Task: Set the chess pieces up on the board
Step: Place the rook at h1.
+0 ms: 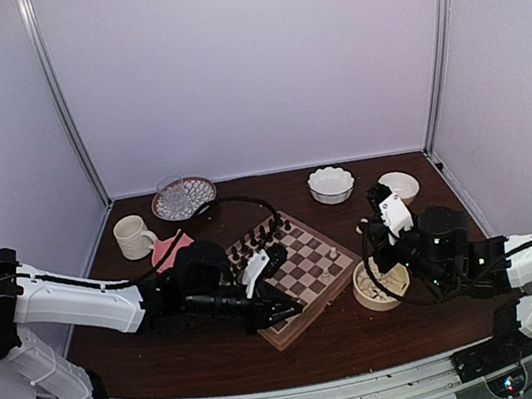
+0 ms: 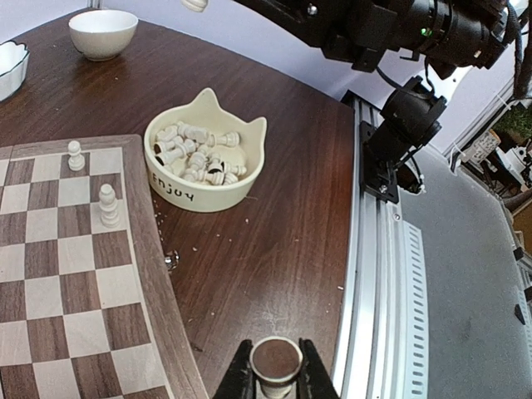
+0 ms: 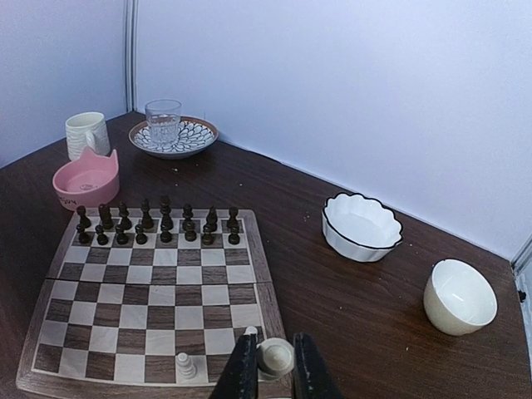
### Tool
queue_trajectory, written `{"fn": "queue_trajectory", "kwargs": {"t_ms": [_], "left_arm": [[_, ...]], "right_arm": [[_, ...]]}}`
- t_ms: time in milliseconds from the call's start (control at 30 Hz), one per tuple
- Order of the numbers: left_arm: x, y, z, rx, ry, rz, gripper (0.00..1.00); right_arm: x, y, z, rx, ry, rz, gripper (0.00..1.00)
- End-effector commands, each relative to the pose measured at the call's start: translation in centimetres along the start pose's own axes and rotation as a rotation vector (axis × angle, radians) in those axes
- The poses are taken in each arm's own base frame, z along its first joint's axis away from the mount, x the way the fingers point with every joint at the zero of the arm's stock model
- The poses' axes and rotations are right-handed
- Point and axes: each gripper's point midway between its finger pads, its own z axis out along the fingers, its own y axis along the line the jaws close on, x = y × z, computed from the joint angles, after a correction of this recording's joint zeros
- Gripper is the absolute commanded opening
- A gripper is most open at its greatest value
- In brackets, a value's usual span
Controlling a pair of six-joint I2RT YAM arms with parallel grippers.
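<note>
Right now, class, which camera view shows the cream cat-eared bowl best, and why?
The left wrist view: the cat-eared bowl sits unobstructed, with its ears, its lettering and the cream chess pieces inside all clear. The top external view shows it small and partly hidden behind the right arm. The right wrist view misses it.

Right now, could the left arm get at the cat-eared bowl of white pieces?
Probably not cleanly. The table between the left gripper and the bowl looks free, but that gripper is shut on a piece, and the right arm hangs close by the bowl.
</note>
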Motion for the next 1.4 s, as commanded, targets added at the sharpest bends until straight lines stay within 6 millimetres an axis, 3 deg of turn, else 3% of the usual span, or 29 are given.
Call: {"fn": "queue_trajectory", "kwargs": {"t_ms": [0, 567, 1067, 1367], "left_arm": [[-2.0, -0.3, -0.4, -0.008, -0.057, 0.034, 0.0], [-0.8, 1.3, 1.1, -0.053, -0.028, 0.046, 0.0], [-1.2, 1.4, 0.4, -0.075, -0.042, 0.075, 0.0], [-1.1, 1.4, -0.2, -0.09, -0.046, 0.07, 0.0]], "right_arm": [[0.1, -0.5, 0.5, 0.042, -0.001, 0.005, 0.0], [0.4, -1.4, 0.8, 0.085, 0.0, 0.002, 0.0], [0.1, -2.0, 0.6, 0.096, -0.011, 0.028, 0.0], [1.2, -3.1, 1.3, 0.15, 0.029, 0.082, 0.0]]}}
